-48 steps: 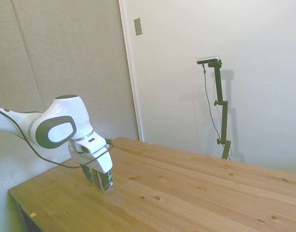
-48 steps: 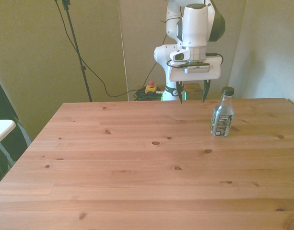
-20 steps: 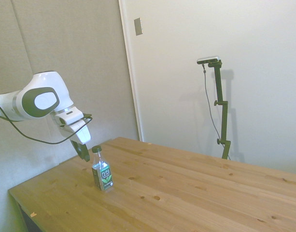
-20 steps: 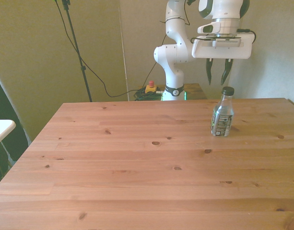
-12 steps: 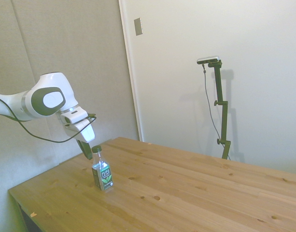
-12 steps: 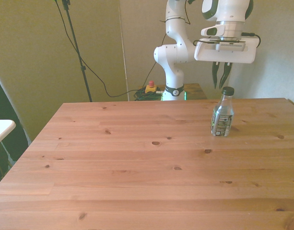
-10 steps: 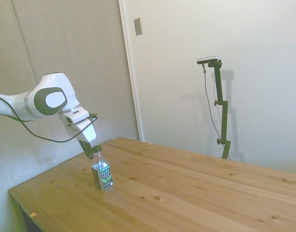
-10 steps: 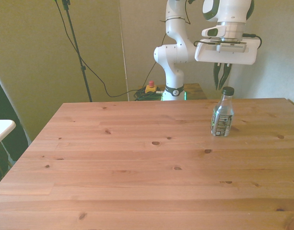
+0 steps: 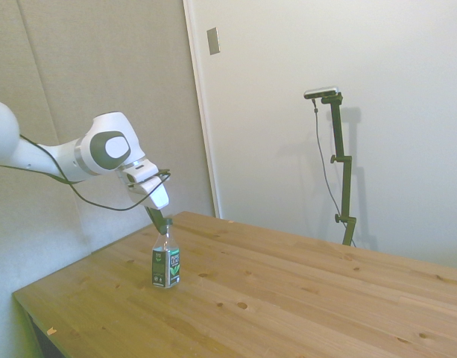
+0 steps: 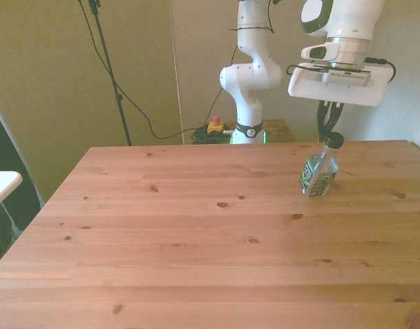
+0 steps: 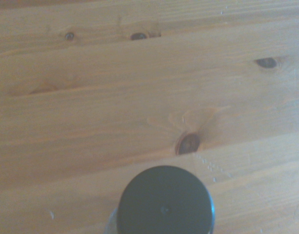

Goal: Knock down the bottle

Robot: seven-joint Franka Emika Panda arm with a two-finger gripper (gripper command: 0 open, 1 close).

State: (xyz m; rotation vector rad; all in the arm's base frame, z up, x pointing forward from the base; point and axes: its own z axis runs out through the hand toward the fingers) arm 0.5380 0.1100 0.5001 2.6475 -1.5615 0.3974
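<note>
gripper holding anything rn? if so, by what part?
Nothing is held. The gripper is closed, and its tips press against the dark green cap of the bottle, which tilts on the table. That is a push at the cap, not a grasp.

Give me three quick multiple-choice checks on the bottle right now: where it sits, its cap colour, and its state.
1. Where is the bottle in the front view?
A. near the table's far edge, on the front view's right
B. at the table's centre
C. by the near edge, on the front view's left

2. What colour is its cap?
A. white
B. dark green
C. red

3. What state is the bottle in?
A. lying flat
B. tilted, base on the table
C. lifted clear

Answers: 1 A, it stands far right. 2 B, the wrist view shows a dark cap. 3 B, it leans with the gripper at its cap.
</note>
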